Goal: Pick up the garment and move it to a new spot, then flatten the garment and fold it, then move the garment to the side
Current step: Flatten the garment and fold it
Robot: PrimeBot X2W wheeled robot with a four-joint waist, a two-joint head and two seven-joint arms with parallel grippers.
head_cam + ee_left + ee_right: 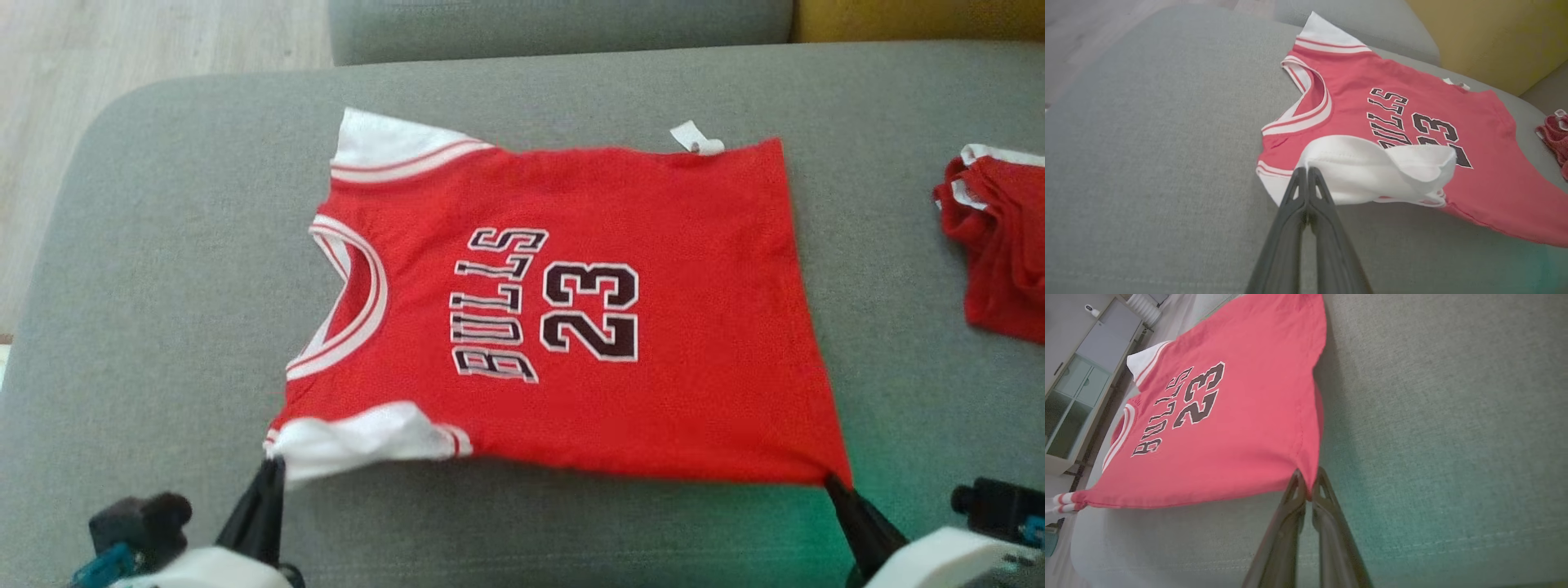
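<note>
The garment (669,327) is a red jersey with white sleeves and "BULLS 23" in black, spread front up on the grey cushion (163,269), neck to the left. My left gripper (272,465) is shut on the near white sleeve (1372,171), which it holds slightly lifted and bunched. My right gripper (831,482) is shut on the jersey's near hem corner (1310,477). The garment's near edge is stretched between the two grippers, seen also at the left gripper (1306,169) and the right gripper (1308,477).
Another red and white garment (1000,245) lies crumpled at the cushion's right edge. A second grey cushion (555,24) and a yellow one (914,16) sit behind. Wooden floor (122,49) lies beyond the cushion's rounded left end.
</note>
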